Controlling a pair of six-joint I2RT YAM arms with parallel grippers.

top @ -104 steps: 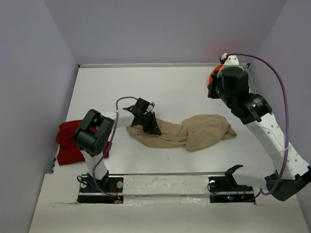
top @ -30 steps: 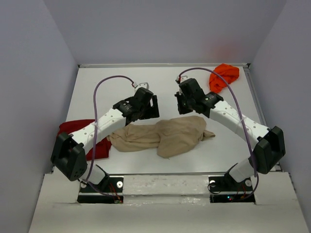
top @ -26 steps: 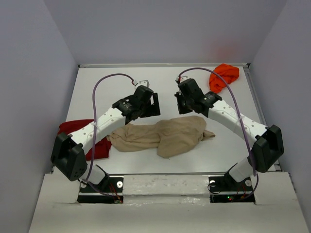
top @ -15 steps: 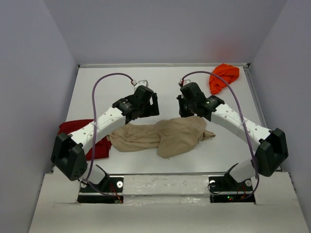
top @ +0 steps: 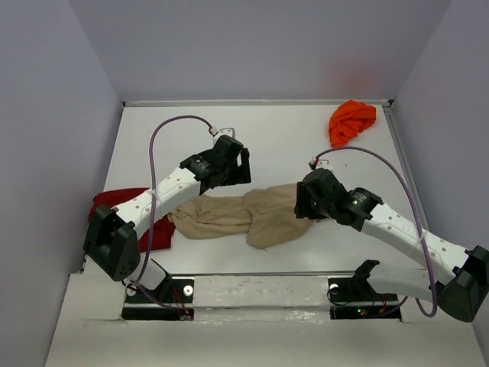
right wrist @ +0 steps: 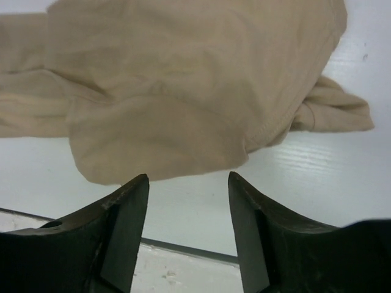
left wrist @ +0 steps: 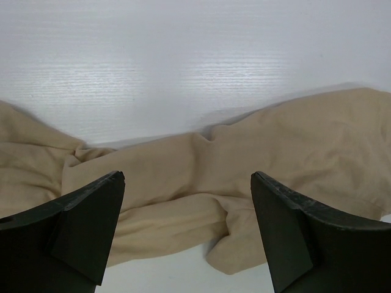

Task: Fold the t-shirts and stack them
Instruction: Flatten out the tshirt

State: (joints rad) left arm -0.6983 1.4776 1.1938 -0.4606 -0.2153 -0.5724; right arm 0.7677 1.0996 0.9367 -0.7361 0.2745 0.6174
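Lying bunched across the near-centre of the table (top: 290,141), the tan t-shirt (top: 229,218) is stretching left to right as a wrinkled, unfolded band, with its right part forming the wider lump. The dark red t-shirt (top: 107,208) is sitting at the table's left edge, partly hidden by the left arm (top: 164,187), its near corner just beside the tan garment's left end. The orange t-shirt (top: 351,121) is resting crumpled in the far right corner, well apart from the other two.

The left tool (top: 235,164) is hanging over the far border of the tan t-shirt. The left wrist view is showing its fingers (left wrist: 85,220) spread wide and released, with only the cloth and bare table showing between them. The right tool (top: 302,205) is positioned over the right lump of the tan t-shirt. The right wrist view is showing its fingers (right wrist: 122,226) parted and gripping nothing, with a stitched hem and a twisted fold lying beyond them. Neither tool is touching the cloth.
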